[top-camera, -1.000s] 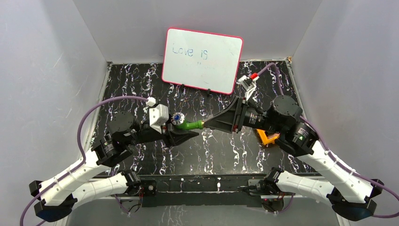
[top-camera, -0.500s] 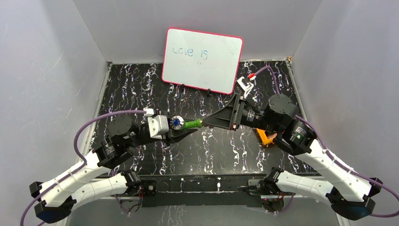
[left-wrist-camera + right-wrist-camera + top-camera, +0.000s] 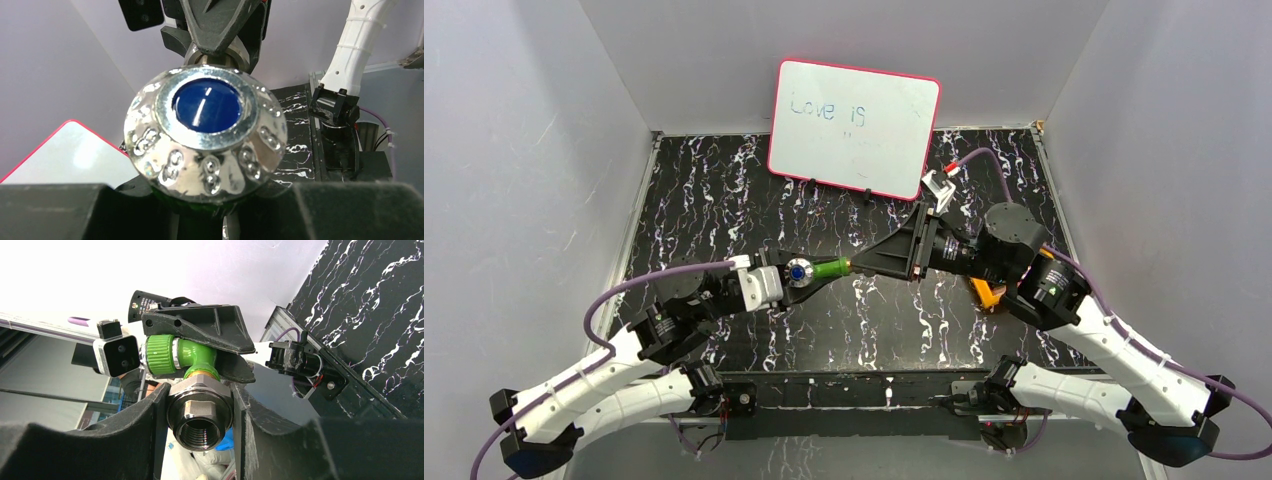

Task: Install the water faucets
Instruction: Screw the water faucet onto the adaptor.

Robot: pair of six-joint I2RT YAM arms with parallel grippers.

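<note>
Currently the water faucet (image 3: 824, 268) hangs above the bench (image 3: 714, 190), the left gripper (image 3: 812, 277) pinching its green body, the right gripper (image 3: 856, 264) clamping the threaded fitting (image 3: 200, 415). Unequal pull or twist between arms may lever the faucet out of one grip, dropping it.

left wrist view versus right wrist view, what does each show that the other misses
Only the left wrist view shows the knob, blue centre in a silver rim, and a whiteboard corner. Only the right wrist view shows the silver fitting with its threaded bore. Both show the tap held between the left gripper and the right gripper.
</note>
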